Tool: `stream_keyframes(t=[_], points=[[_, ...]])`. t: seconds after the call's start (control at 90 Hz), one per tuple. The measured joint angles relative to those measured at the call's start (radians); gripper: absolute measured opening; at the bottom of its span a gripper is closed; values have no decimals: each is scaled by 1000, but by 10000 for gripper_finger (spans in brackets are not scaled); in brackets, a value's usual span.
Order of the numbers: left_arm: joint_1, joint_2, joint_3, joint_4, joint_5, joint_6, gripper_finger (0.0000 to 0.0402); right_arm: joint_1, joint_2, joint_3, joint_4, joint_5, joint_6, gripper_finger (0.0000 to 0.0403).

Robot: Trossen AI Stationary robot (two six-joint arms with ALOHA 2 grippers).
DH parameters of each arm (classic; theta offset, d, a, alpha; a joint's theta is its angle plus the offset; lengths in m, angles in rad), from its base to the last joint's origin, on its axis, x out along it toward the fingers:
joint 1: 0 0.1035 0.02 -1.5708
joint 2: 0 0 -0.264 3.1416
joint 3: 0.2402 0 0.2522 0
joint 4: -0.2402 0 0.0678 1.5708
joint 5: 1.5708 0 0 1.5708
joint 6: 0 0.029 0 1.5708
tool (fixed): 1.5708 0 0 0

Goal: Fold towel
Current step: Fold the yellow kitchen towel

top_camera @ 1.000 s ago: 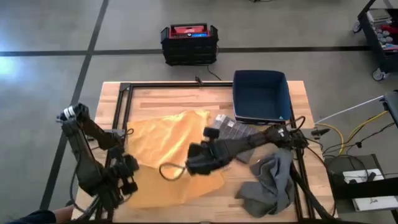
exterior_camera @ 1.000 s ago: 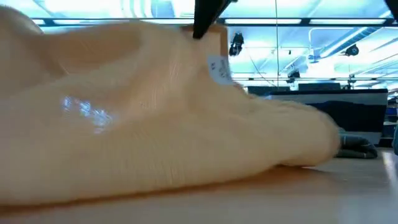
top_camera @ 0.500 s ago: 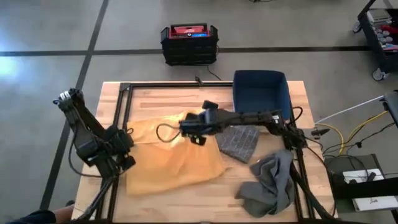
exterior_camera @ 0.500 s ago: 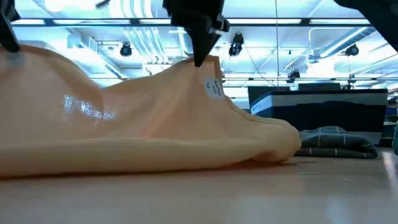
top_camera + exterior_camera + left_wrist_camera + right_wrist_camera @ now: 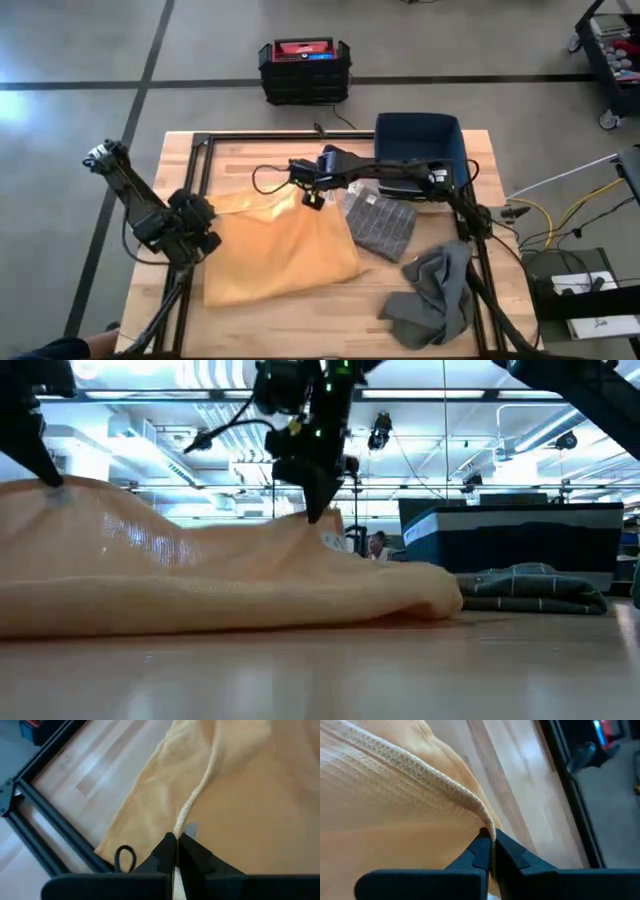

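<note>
An orange towel (image 5: 280, 250) lies doubled over on the wooden table, its folded edge toward the near side (image 5: 230, 585). My left gripper (image 5: 200, 232) is shut on the towel's left end, and my right gripper (image 5: 313, 198) is shut on its far right corner. Both held points stand raised above the table in the low view, the left (image 5: 48, 478) higher than the right (image 5: 318, 510), and the cloth slopes down from them. My left gripper pinches the towel's hemmed edge (image 5: 181, 826) between its two fingers, coming from above. The cloth rises to the fingers and falls away in a slope; the rest lies on the table. My right gripper pinches the towel's hemmed corner (image 5: 486, 824) between its two fingertips, pointing down. The corner is raised a little, and the cloth below it rests on the lower layer.
A folded grey checked towel (image 5: 380, 222) lies right of the orange one. A crumpled grey cloth (image 5: 435, 295) sits at the near right. A blue bin (image 5: 420, 155) stands at the far right. Black frame rails (image 5: 195, 160) run along the table's left and far edges.
Both grippers have carried the towel's raised edge from the near side toward the far edge and come down. The upper layer has folded over the lower one, and the towel now lies flatter, with its fold on the near side.
</note>
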Motion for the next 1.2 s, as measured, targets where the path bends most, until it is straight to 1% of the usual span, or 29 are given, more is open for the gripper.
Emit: stream_keyframes(t=[0.167,0.378,0.5,0.644,0.867,1.2], points=[[18,8,-7,-5,-58,-6,0,-56,0,-96,100,-19,-45,0],[70,7,-38,-6,-124,-8,0,-93,0,-159,177,-55,-89,0],[107,7,-62,-6,-127,-8,0,-97,0,-181,215,-85,-106,0],[133,8,-76,-5,-157,-1,0,-97,0,-193,252,-87,-128,0],[169,8,-76,-5,-160,2,0,-104,0,-185,281,-86,-150,0],[354,-19,-78,-6,-165,22,0,-122,0,-185,302,-86,-157,0]])
